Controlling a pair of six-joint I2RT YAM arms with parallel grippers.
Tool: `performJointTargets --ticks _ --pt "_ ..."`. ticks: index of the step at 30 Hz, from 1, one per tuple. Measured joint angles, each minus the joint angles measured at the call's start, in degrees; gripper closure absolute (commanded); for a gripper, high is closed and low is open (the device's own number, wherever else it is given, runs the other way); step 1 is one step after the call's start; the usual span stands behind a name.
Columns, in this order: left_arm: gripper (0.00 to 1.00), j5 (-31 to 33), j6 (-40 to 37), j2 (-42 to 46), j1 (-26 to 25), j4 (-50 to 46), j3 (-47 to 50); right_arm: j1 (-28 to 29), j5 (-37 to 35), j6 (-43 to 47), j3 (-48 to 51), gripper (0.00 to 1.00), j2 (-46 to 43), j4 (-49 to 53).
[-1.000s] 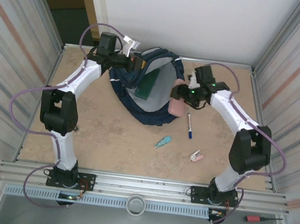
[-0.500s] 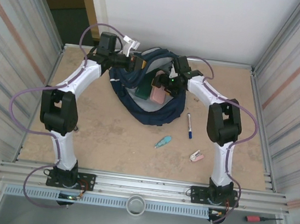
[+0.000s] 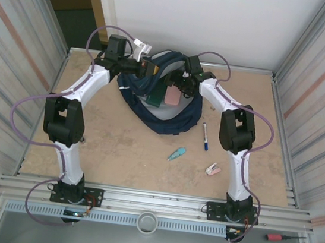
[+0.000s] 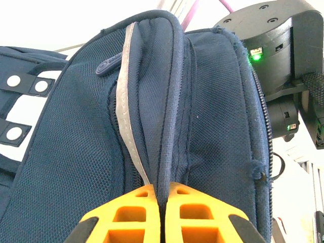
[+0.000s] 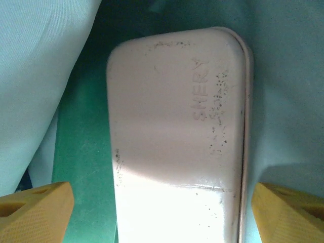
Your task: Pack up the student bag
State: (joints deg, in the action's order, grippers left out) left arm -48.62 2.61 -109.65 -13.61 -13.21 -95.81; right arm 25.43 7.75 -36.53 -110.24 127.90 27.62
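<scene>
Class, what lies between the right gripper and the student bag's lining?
A pink case on a green item, under the open right gripper inside the student bag; the right wrist view shows it.

Matt navy mesh cloth on the student bag (image 4: pixel 212 126). Smooth, faintly glossy pink case (image 5: pixel 172 131), scuff-speckled. Matt, grainy board on the table (image 3: pixel 123 146).

Top external: high, behind the arm bases at 6 o'clock, facing 12 o'clock, distant. Both wrist views: close-up on the student bag (image 3: pixel 165 125), common to all three
</scene>
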Motion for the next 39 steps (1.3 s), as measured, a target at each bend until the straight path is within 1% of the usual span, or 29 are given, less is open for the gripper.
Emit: performJointTargets --ticks 3,6,9,13,14,16,18,22,26,29,33,35,39 --pt "1.0 0.02 -0.02 0.0 0.0 0.0 0.0 -0.2 2.14 1.03 3.02 0.1 -1.86 -1.99" --pt "1.0 0.07 -0.02 0.0 -0.02 -0.02 0.0 -0.63 6.38 1.4 10.82 0.11 -7.34 -5.14" --pt "1.0 0.22 0.0 0.0 -0.26 0.02 0.07 -1.36 11.52 1.07 19.89 0.12 -14.84 -9.75" --pt "1.0 0.17 0.0 0.0 -0.39 0.48 1.09 -4.55 18.69 -0.37 33.07 0.15 -25.88 -17.16" --pt "1.0 0.17 0.0 0.0 -0.39 0.72 1.42 -5.55 19.45 -0.42 35.28 0.16 -27.67 -18.27" --pt "1.0 0.17 0.04 0.11 -0.39 1.51 2.21 -7.19 18.8 -0.39 38.69 0.17 -30.12 -19.21" --pt "1.0 0.2 0.2 0.5 -0.39 2.8 3.54 -8.17 15.06 -0.33 39.93 0.19 -30.67 -17.84" --pt "1.0 0.87 0.37 2.27 -0.55 4.52 7.61 -7.5 5.95 0.98 38.42 0.27 -28.63 -13.81" --pt "1.0 3.13 0.92 5.07 -0.9 6.54 12.41 -6.34 1.79 2.56 30.08 0.44 -20.17 -10.62" --pt "1.0 5.31 1.38 7.91 -0.94 7.28 15.8 -5.4 -0.74 4.11 25.33 0.54 -14.56 -8.68" --pt "1.0 8.72 2.84 11.93 -1.18 8.48 20.59 -4.72 0.9 6.54 21.84 0.62 -10.21 -7.32" --pt "1.0 10.69 3.74 13.99 -1.92 9.53 23.47 -4.66 3.52 7.74 18.25 0.64 -7.58 -6.08" --pt "1.0 16.33 5.95 16.39 -4.72 10.75 27.1 -4.83 10.27 10.29 6.58 0.65 -0.66 -2.95"
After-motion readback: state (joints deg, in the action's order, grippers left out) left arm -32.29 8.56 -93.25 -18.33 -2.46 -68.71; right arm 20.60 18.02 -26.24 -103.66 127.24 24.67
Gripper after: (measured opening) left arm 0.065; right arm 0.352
